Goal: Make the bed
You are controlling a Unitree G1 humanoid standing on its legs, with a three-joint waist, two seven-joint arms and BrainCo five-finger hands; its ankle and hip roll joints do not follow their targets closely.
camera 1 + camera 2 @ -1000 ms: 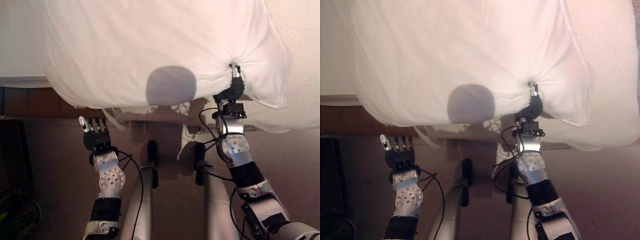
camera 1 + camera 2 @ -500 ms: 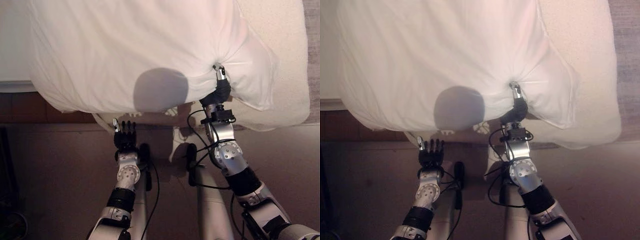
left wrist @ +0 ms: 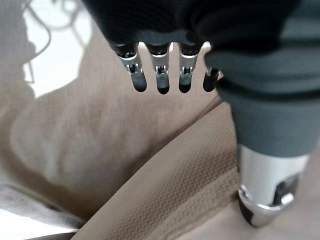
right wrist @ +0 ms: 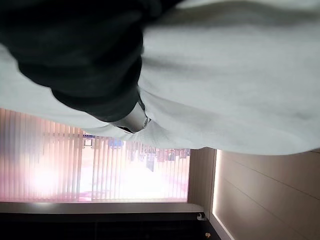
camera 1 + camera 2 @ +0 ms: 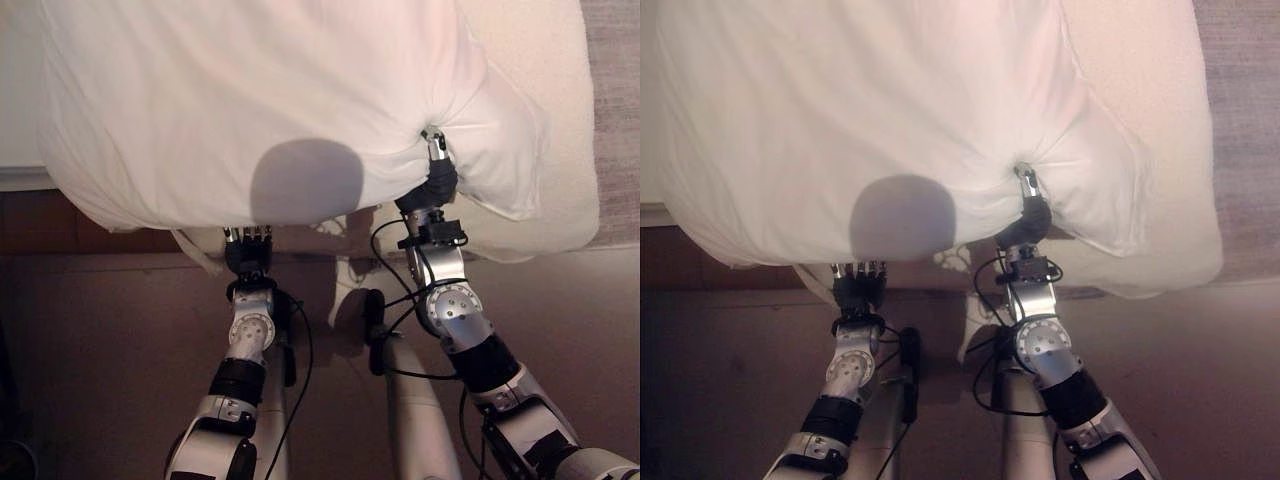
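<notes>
Left eye view: brown floor (image 5: 100,340) under the bed's near edge, my right hand (image 5: 437,170) pinching the white duvet (image 5: 250,100), my left hand (image 5: 248,250) straight-fingered beneath its overhang.

You cannot see the left robot hand's (image 5: 248,252) fingertips: they go under the white duvet's (image 5: 250,100) hanging edge at 12 o'clock. The right robot hand's (image 5: 437,172) fingers are buried in bunched cloth. The duvet is cut off at the top edge.

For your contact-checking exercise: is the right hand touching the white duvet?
Touching. In the left eye view the right hand pinches the duvet, and folds gather around its fingertips.
</notes>
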